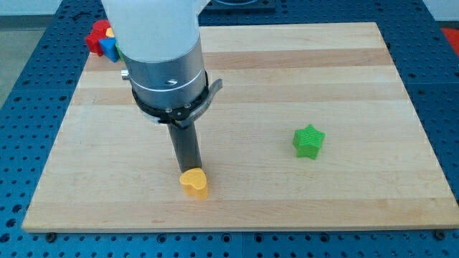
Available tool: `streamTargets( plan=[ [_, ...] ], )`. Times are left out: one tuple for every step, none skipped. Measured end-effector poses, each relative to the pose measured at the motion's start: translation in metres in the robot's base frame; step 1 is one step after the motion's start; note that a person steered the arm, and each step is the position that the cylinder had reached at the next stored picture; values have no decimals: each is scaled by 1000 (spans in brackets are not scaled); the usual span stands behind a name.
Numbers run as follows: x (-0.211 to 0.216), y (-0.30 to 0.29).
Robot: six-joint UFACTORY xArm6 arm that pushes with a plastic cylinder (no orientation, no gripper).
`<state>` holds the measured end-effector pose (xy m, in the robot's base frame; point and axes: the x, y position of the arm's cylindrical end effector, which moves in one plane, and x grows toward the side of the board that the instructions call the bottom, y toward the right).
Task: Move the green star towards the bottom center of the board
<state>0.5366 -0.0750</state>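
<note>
The green star (309,141) lies on the wooden board (287,64), right of centre and a little below the middle. My tip (188,170) is at the lower end of the dark rod, left of centre, far to the left of the green star. The tip sits just above and touching, or nearly touching, a yellow heart block (194,183) near the board's bottom edge.
A cluster of red (95,37), yellow and blue (110,49) blocks sits at the board's top left corner, partly hidden by the arm's grey and white body (161,57). The board lies on a blue perforated table.
</note>
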Motion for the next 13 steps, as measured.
streamTargets(
  plan=[
    [-13, 4],
    [-46, 25],
    [-78, 63],
    [-100, 121],
    [-100, 195],
    [-98, 255],
    [-84, 243],
    [-66, 201],
    [-45, 159],
    [-31, 130],
    [-16, 92],
    [-18, 106],
    [-32, 158]
  ],
)
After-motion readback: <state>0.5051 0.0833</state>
